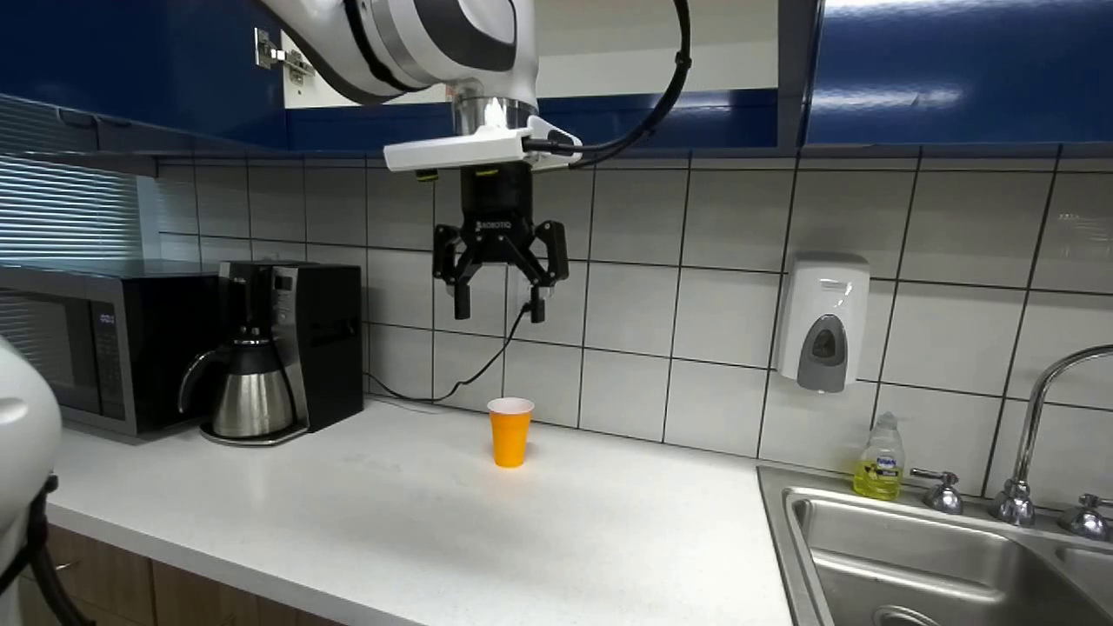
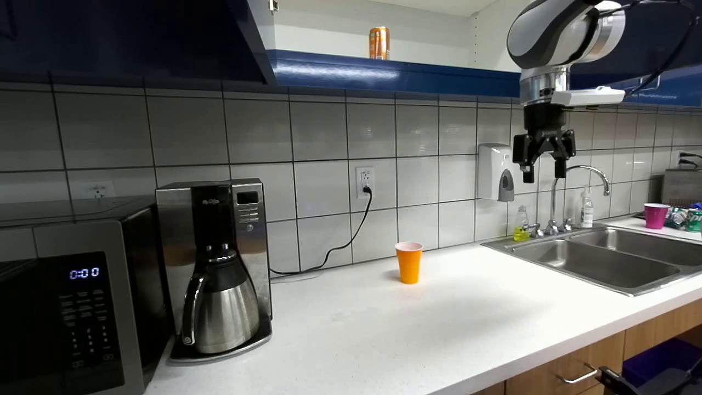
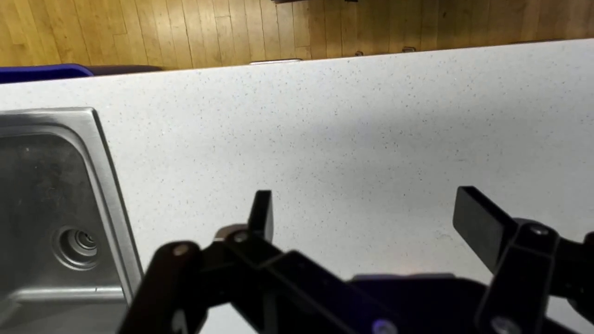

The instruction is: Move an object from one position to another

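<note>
An orange cup (image 1: 509, 437) with a white inside stands upright on the white counter (image 1: 417, 522), near the tiled wall. The cup (image 2: 409, 265) and counter (image 2: 351, 334) show in both exterior views. An orange can (image 2: 379, 43) stands on the shelf of the open blue cabinet in an exterior view. My gripper (image 1: 500, 306) points down, high above the counter and apart from the cup; it also shows in an exterior view (image 2: 544, 171). In the wrist view the fingers (image 3: 366, 208) are wide apart with only counter visible between them. The cup is out of sight there.
A coffee maker (image 2: 252, 263) and a microwave (image 2: 82, 307) stand at one end. A sink (image 1: 913, 539) with faucet (image 1: 1030, 426) and a dish soap bottle (image 1: 880, 461) is at the other. A soap dispenser (image 1: 824, 322) hangs on the wall. The cabinet's blue shelf edge (image 2: 340, 71) runs overhead.
</note>
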Motion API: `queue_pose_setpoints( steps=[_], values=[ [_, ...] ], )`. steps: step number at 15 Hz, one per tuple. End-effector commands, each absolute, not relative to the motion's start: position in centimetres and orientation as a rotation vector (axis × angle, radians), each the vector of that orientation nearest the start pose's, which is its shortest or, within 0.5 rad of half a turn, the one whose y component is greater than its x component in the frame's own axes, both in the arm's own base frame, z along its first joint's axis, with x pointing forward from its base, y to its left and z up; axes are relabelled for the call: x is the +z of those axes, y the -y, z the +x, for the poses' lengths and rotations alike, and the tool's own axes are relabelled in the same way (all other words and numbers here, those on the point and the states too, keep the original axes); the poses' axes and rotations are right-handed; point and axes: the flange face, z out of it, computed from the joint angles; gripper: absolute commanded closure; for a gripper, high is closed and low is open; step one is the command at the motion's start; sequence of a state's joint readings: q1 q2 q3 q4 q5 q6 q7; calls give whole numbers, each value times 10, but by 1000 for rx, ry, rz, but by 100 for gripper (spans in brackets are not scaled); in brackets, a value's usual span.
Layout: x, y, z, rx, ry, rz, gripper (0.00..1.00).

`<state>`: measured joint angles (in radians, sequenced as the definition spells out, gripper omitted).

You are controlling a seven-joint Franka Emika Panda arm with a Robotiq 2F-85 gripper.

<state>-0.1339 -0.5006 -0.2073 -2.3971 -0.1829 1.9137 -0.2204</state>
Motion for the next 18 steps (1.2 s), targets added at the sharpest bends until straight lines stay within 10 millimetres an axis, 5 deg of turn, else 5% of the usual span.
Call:
queue_pose_setpoints(
  steps=[1,18],
  values=[
    [528,143,381,-77,-41,-3202,0],
    [677,83,403,-426,93,-3102,0]
  ],
)
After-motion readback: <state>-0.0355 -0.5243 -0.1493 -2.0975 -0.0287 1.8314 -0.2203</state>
